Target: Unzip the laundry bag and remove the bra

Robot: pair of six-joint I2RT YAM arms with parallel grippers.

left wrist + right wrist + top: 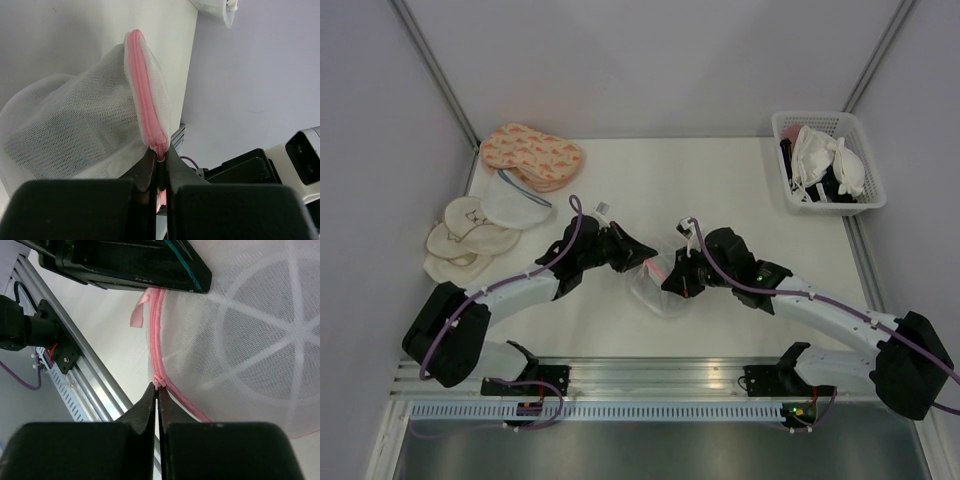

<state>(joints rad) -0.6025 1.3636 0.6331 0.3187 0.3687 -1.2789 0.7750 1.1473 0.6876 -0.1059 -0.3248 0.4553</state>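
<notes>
- Peach pads are lying at the far left corner of the bench, cream pads along its left edge.
- The left gripper is pinching the laundry bag by its pink rim, mid-bench.
- The right gripper is clamping the zip pull, jaws tight.
- A basket of white bras is standing at the far right corner.
- Pale walls are enclosing the white bench.

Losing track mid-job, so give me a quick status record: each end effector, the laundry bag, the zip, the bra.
left end effector: shut on the bag's pink zip rim
right end effector: shut on the zip at its slider
laundry bag: held between both arms, over the table
zip: looks closed where visible
bra: not out; only a dim shape behind the mesh
</notes>
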